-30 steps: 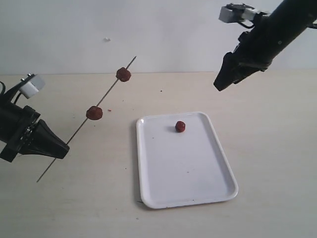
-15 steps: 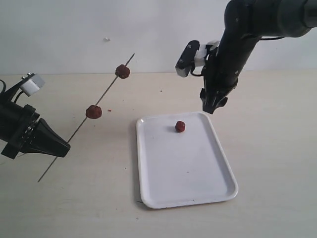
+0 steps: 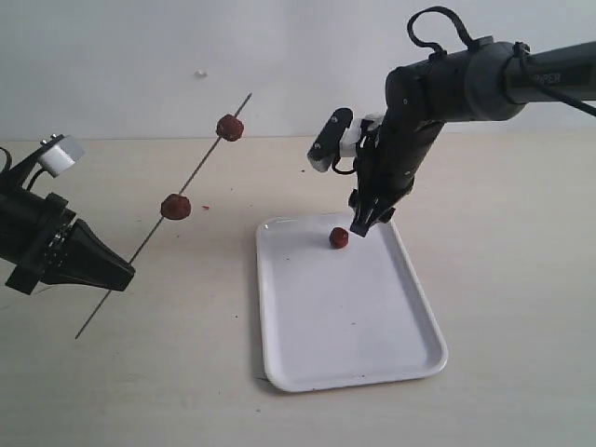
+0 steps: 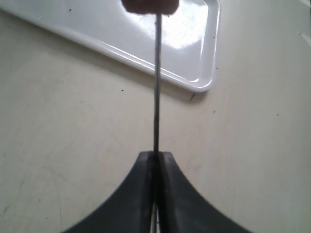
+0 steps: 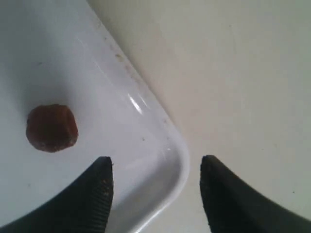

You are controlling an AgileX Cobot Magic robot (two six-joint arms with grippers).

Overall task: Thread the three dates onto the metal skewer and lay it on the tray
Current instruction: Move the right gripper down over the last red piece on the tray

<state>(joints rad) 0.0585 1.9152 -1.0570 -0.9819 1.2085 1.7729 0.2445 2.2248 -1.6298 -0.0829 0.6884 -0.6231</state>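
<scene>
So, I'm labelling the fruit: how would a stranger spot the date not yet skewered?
Find the white tray in the middle of the table. Near its far rim lies one dark red-brown date. Unlike the two dates on the skewer, it lies loose on white.

I am making out just one marking: white lettering (image 3: 562, 79) on the right arm (image 3: 466, 88), on its black link, reading roughly "PER"; its leading letters are blurring.
</scene>
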